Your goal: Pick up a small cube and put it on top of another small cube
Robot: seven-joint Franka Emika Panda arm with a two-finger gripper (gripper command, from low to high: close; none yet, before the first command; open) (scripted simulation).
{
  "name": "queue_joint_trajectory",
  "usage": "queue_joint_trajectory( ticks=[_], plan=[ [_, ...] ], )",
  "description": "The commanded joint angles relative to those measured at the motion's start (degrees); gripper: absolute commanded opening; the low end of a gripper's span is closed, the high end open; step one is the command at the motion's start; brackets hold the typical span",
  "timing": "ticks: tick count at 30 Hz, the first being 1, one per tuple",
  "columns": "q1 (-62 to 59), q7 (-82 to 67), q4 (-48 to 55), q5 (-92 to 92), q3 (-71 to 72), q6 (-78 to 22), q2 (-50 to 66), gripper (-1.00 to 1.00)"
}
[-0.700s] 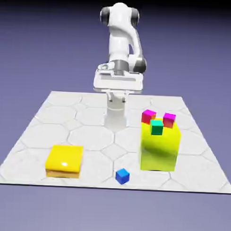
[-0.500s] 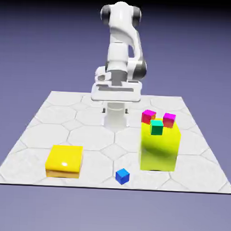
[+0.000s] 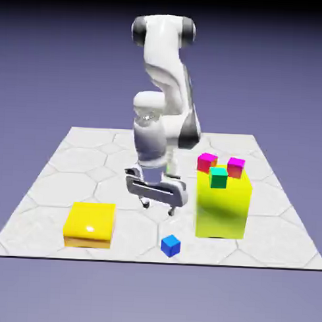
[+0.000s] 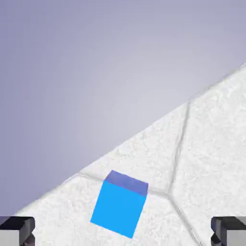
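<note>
2 magenta-red cubes and teal-green cube top tall yellow block.

- The tiny blue cube is bright blue all over and way smaller than the yellow blocks.
- It sits flat on the white hex-patterned bench, near the front edge, roughly mid-width in the exterior view.
- It's turned a bit, so one corner points toward the exterior camera.
- It's on its own, nothing touching it.
- In the hand view the cube shows low and slightly left of centre, beside a seam where the hex lines meet; its top face looks paler than its side.
</note>
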Motion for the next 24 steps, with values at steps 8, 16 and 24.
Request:
queue_joint_trajectory(
  ticks=[8, 16, 24],
  plan=[
    [-4.76, 9.27, 9.83, 4.07, 3.91, -11.45, 14.5, 0.0],
    [-4.0, 8.92, 9.17, 4.28, 3.95, -7.81, 17.42, -1.0],
    [7.91, 4.28, 10.17, 16.71, -2.93, -24.0, 1.88, -1.0]
  ],
)
